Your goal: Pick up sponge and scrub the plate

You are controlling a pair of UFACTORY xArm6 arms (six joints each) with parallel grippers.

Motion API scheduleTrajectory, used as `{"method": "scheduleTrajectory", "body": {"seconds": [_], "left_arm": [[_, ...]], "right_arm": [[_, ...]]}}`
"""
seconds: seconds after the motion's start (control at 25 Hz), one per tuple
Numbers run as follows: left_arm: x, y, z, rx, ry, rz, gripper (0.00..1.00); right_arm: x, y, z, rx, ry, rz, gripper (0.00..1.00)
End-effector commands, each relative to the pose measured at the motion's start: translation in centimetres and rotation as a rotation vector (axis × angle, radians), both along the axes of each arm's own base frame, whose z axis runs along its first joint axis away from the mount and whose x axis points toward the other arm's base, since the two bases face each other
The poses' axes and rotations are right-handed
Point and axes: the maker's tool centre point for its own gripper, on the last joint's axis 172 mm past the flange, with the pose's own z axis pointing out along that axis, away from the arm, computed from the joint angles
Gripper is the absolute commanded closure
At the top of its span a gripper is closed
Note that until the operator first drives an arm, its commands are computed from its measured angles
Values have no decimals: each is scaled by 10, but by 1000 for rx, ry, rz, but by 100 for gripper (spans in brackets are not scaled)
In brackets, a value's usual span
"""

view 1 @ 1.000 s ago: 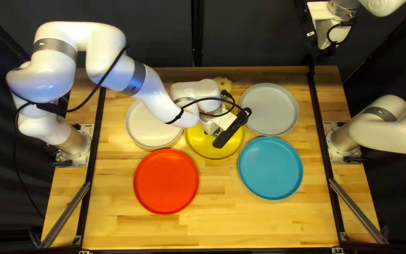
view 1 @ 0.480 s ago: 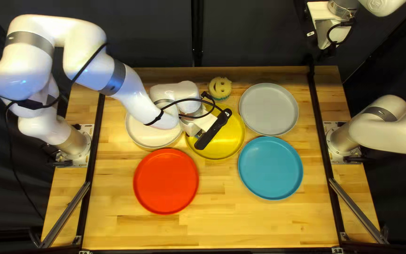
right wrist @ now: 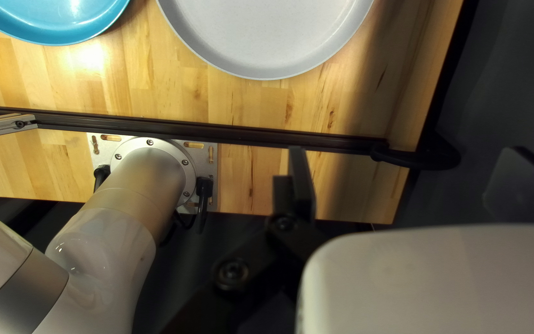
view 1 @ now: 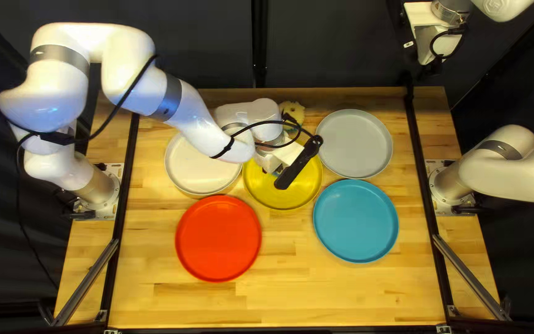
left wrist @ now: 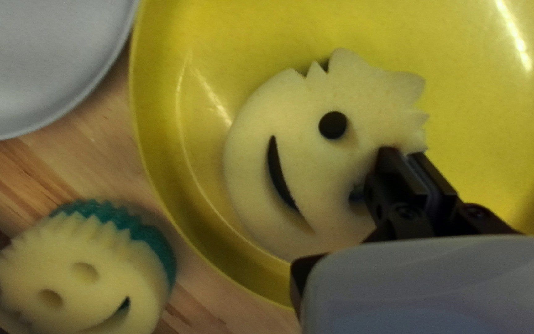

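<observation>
A second sponge [left wrist: 88, 272] sits on the tabletop [view 1: 341, 297] beside the left gripper's [view 1: 269, 162] fingers, near the grey plate [view 1: 353, 142]. The left arm [view 1: 199, 127] partly blocks the white plate [view 1: 186, 170]. Under those narrow fingers, the yellow plate [left wrist: 248, 37] carries the smiley sponge [left wrist: 304, 148] they're pinching. The right gripper's [view 1: 432, 42] fingers stand wide.

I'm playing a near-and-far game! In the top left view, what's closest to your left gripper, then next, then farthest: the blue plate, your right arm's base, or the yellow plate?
From my left gripper:
1. Yellow plate, right under it.
2. Blue plate, just right of the yellow one.
3. Right arm's base, at the table's right edge.
</observation>
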Motion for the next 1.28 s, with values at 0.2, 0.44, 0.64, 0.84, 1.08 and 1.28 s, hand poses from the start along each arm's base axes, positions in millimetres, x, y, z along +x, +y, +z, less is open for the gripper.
{"method": "scheduleTrajectory", "body": {"seconds": [0.2, 0.44, 0.64, 0.84, 1.08, 1.28], "left_arm": [[-31, -1, -6, -15, 19, 11, 100], [-60, -9, -8, -19, 35, 24, 100], [-68, -13, -9, -22, 43, 33, 100], [-39, -7, -8, -19, 32, 24, 100], [-10, -3, -2, -13, 16, 8, 100], [4, -9, 2, -4, 6, -12, 100]], "right_arm": [[0, 0, 0, 0, 0, 0, 0], [0, 0, 0, 0, 0, 0, 0], [0, 0, 0, 0, 0, 0, 0], [0, 0, 0, 0, 0, 0, 0], [0, 0, 0, 0, 0, 0, 0], [0, 0, 0, 0, 0, 0, 0]]}}
